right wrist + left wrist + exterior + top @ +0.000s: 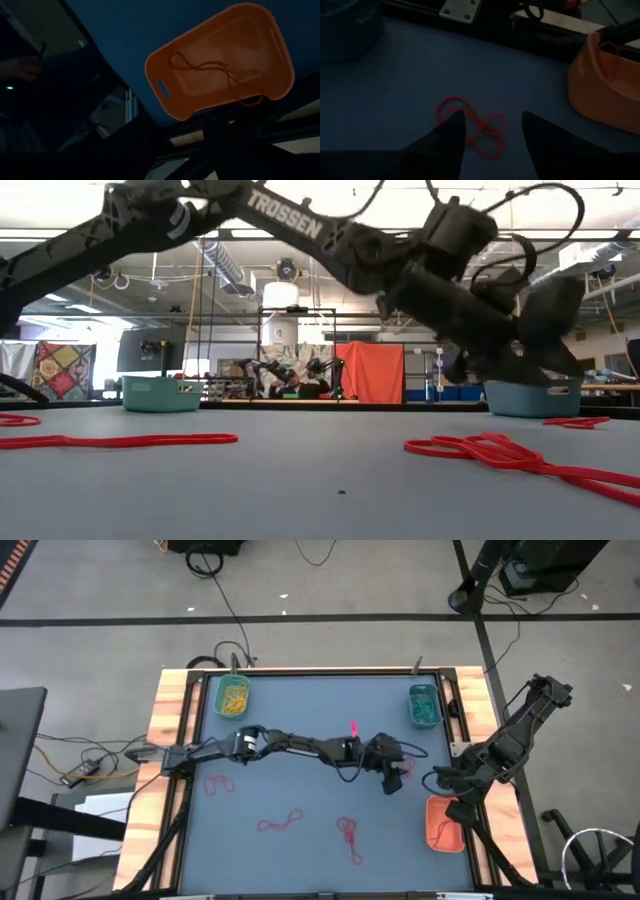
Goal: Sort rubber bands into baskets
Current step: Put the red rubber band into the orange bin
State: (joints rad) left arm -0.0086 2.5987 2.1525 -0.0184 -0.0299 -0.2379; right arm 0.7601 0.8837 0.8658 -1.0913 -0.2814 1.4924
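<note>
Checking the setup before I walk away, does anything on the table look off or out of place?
One thing: in the right wrist view a red rubber band hangs over the rim of the orange basket instead of lying fully inside. Otherwise, loose red bands on the table are simply unsorted, one lying between the left gripper's open jaws.

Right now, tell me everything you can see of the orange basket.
The orange basket is a small rectangular tray with rounded corners, apparently smooth plastic, with a slot handle cut near each short end. It sits upright at the table's right edge, near the front corner, directly under the right arm. A single thin red rubber band lies loose in it, and one strand hangs over its rim. Nothing grips it; the left claw is open over a red band on the table beside it.
</note>
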